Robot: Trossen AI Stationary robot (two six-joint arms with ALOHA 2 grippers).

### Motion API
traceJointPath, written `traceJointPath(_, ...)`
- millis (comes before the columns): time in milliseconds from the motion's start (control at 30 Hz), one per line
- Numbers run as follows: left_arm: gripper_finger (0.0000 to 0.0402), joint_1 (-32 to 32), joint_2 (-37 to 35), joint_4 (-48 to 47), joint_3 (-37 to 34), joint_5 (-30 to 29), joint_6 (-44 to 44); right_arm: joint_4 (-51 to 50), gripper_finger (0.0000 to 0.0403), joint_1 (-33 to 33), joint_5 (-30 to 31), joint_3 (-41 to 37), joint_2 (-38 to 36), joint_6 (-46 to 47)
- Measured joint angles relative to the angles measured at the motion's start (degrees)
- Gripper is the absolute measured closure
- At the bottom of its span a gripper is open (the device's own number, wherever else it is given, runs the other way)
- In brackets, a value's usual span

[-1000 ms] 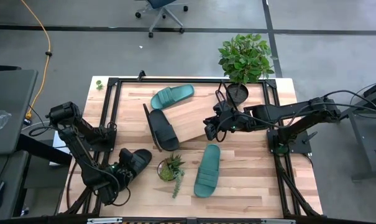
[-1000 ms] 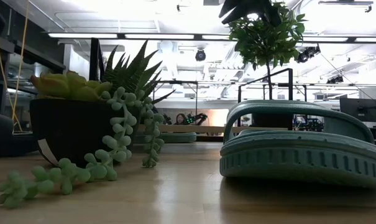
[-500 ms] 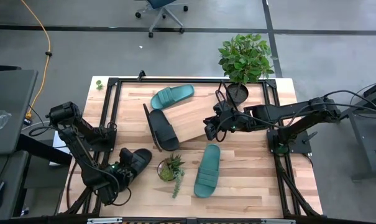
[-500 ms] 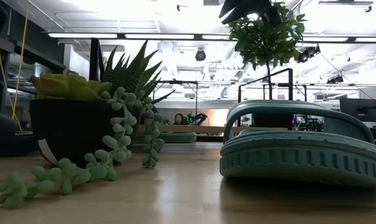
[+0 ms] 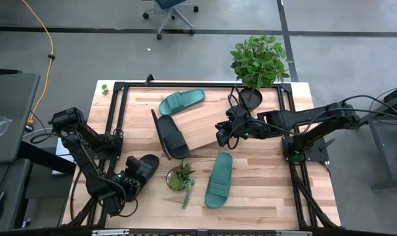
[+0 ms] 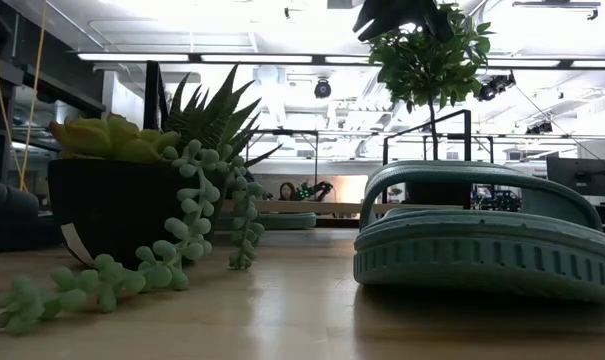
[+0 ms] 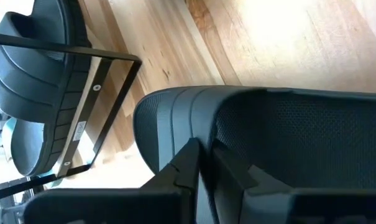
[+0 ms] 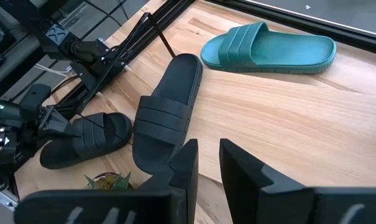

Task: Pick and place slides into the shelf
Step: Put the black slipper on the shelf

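Note:
My left gripper (image 5: 128, 179) is at the table's near left, shut on the strap of a black slide (image 5: 144, 166) that lies flat on the table. My right gripper (image 5: 222, 136) hovers over the shelf (image 5: 208, 136), a slanted wooden board mid-table. Its fingers (image 8: 207, 163) stand a little apart with nothing between them. A second black slide (image 5: 170, 135) lies at the shelf's left end. One teal slide (image 5: 182, 101) rests sole down near the far edge. Another teal slide (image 5: 219, 178) rests sole down toward the near edge. My left gripper has its two fingers (image 7: 189, 163) close together on the edge of the black slide's strap. They come at it across its length from the table's near left. The fingers hide the place of contact. The slide lies on the table.
A small potted succulent (image 5: 180, 178) stands between the held slide and the near teal slide. A tall potted plant (image 5: 257, 62) stands at the far right. A black metal frame (image 5: 116, 118) runs along the table's sides. There is bare wood at the near right (image 5: 270, 190).

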Motion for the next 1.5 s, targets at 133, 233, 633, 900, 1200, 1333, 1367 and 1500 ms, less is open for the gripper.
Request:
traceJointPath(133, 0.0383, 0.0, 0.0, -0.17, 0.0, 0.26, 0.04, -0.04, 0.0346, 0.0, 0.0, -0.01, 0.0, 0.0)
traceJointPath(233, 0.0396, 0.0, -0.08, -0.17, 0.01, 1.16, 0.07, -0.12, 0.0346, 0.0, 0.0, -0.01, 0.0, 0.0)
traceJointPath(633, 0.0397, 0.0, -0.13, -10.57, 7.3, 3.19, 0.15, -1.05, 0.0346, 0.0, -0.02, -0.01, 0.0, -0.02)
traceJointPath(900, 0.0399, 0.0, -0.13, -18.47, 13.81, 1.71, 0.22, -1.07, 0.0346, 0.0, -0.02, 0.0, 0.0, -0.02)
traceJointPath(1200, 0.04, 0.0, -0.13, -32.17, 23.89, 0.1, -5.09, -0.46, 0.0346, -1.01, -1.25, -0.01, 0.0, -1.03)
traceJointPath(1333, 0.04, 1.29, -0.42, -32.85, 28.34, -0.84, -3.71, 2.44, 0.0346, -2.46, -9.05, -0.01, 0.0, -4.44)
traceJointPath(1367, 0.0401, 1.71, -0.46, -32.96, 29.55, -0.66, -3.06, 3.37, 0.0346, -3.04, -11.58, 0.01, 0.0, -4.98)
traceJointPath(1500, 0.0401, 4.82, -0.52, -33.01, 34.2, -0.76, 3.39, 7.47, 0.0346, -5.0, -20.21, 0.01, 0.0, -7.12)
